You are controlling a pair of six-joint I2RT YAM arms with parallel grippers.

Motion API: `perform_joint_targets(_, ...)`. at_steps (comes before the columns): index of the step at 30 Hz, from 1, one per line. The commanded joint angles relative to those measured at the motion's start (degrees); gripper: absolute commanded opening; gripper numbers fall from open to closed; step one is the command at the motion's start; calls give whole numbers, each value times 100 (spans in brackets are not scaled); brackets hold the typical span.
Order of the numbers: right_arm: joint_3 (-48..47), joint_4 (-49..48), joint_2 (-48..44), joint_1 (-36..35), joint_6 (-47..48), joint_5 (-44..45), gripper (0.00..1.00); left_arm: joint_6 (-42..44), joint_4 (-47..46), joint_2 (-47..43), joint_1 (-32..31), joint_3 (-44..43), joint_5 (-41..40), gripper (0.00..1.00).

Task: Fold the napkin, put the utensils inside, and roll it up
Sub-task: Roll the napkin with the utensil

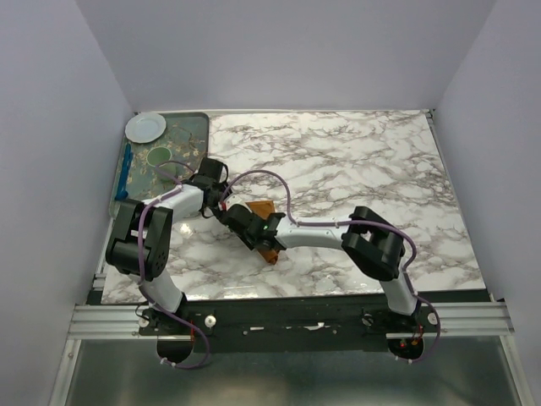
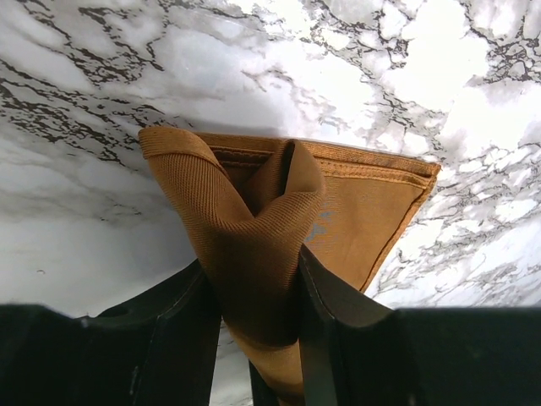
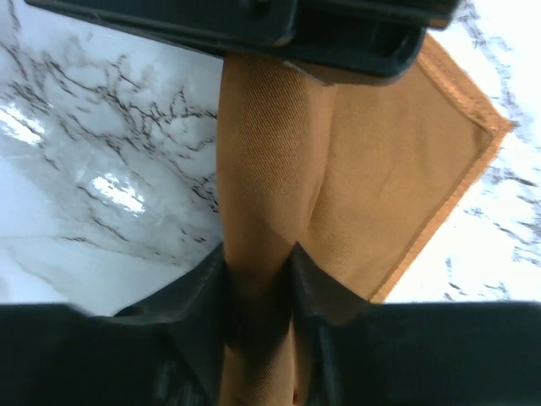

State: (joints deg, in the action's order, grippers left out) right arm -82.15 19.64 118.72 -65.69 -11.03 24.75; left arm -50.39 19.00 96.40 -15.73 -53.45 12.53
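Napkin [image 2: 363,211] is bunched between the fingers of left gripper [image 2: 258,292] and right gripper [image 3: 256,279], side by side, the left opening and the right closing on it.

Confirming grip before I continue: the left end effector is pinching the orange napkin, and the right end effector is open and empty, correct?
Not quite. The right end effector is closing on the napkin, as the right wrist view shows. The left end effector is opening around it.
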Motion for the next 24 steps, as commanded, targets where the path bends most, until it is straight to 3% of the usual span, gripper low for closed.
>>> perform_joint_targets(1,296,-153,29,302,-347,-918,34,363,77,186,-10,124,-31,48)
perform_joint_targets(2,348,-179,-6,424,-408,-1076,30,424,60,169,-9,107,-49,55)
perform_joint_targets(3,471,-267,-24,504,-470,-1443,18,451,-19,125,-18,124,-49,58)
perform_joint_targets(11,911,-698,-94,1145,-1085,-3106,19,618,-3,-139,-9,-191,-242,93)
perform_joint_targets(19,1210,-1445,107,1831,-1534,-5444,19,820,332,-745,43,-315,-700,99)
perform_joint_targets(24,1298,-1760,371,2183,-1683,-6358,19,856,306,-763,43,-201,-235,99)
